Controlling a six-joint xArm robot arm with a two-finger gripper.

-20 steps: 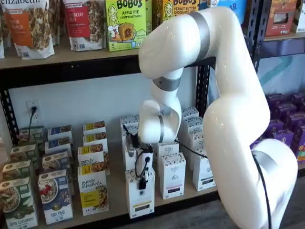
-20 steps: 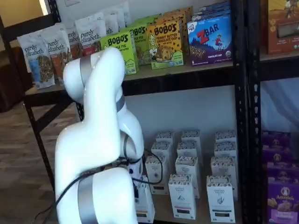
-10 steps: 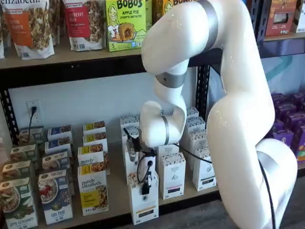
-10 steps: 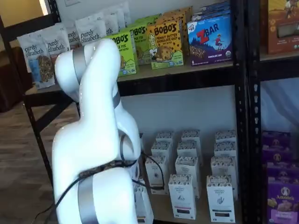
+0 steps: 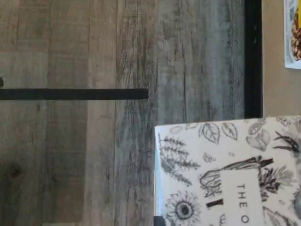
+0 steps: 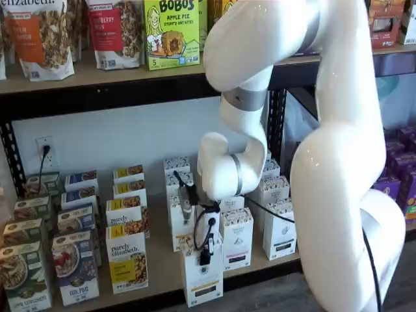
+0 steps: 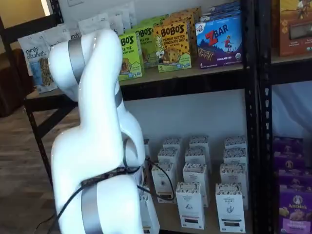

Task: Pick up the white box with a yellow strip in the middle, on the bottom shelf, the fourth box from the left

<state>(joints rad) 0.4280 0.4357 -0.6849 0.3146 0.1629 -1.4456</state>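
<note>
My gripper (image 6: 205, 251) is shut on the white box (image 6: 202, 281), its black fingers clamping the box's upper part. The box is a tall white carton with a speckled top and a dark label near its base. It stands out past the front edge of the bottom shelf (image 6: 160, 263), ahead of its row. In the wrist view the box's leaf-patterned top (image 5: 221, 169) lies over the wooden floor, beside the shelf's black beam (image 5: 253, 56). In a shelf view only a sliver of the box (image 7: 151, 217) shows behind my arm, and the fingers are hidden.
Like white boxes (image 6: 236, 238) stand in rows to the right and behind. Purely elizabeth boxes (image 6: 126, 260) stand to the left, with more cartons (image 6: 75, 266) beyond. The upper shelf (image 6: 97, 75) holds bags and Bobo's boxes (image 6: 171, 32). Purple boxes (image 6: 403, 170) fill the neighbouring bay.
The gripper has drawn the white box forward and a little to the right, out of its row and over the shelf's front edge. The arm's upper links have risen.
</note>
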